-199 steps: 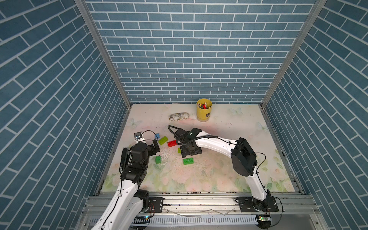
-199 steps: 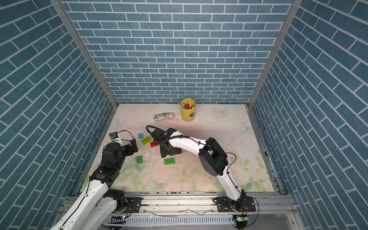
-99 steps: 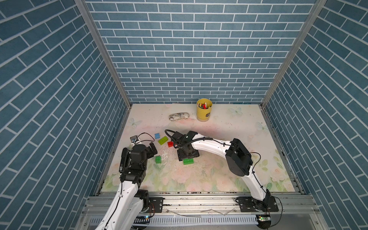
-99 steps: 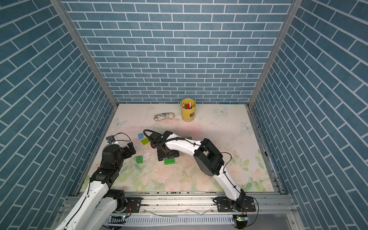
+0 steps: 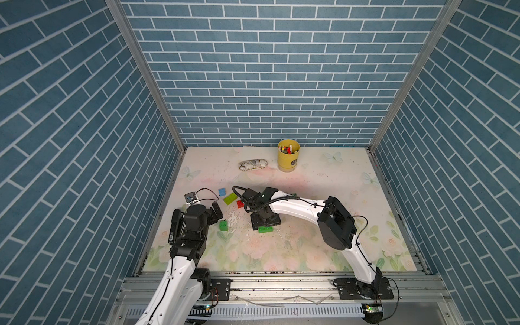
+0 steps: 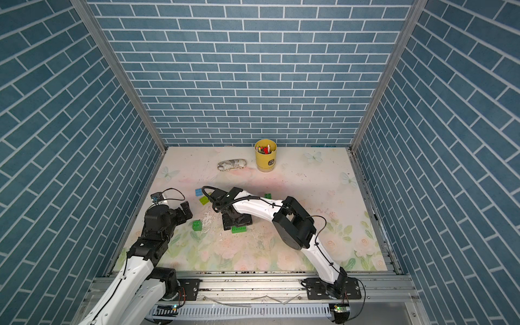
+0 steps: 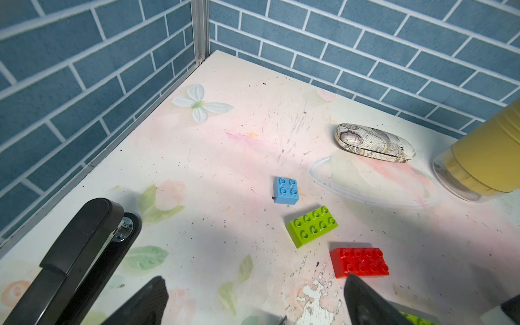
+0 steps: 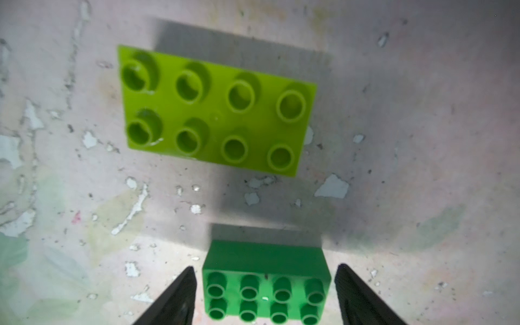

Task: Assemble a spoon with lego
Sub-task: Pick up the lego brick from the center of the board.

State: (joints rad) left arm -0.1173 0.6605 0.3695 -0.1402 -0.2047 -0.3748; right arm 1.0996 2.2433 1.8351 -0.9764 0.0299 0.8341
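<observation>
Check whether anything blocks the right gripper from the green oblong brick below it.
Nothing visible does. The right gripper holds its open fingers on either side of the green brick, with gaps on both sides. The lime brick lies beyond it, apart.

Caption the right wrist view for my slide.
Right gripper open astride a green brick, a separate lime brick lying ahead on the scuffed table.

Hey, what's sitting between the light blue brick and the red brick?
A lime brick lies between the light-blue brick and the red brick, touching neither; the left wrist view shows it best.
</observation>
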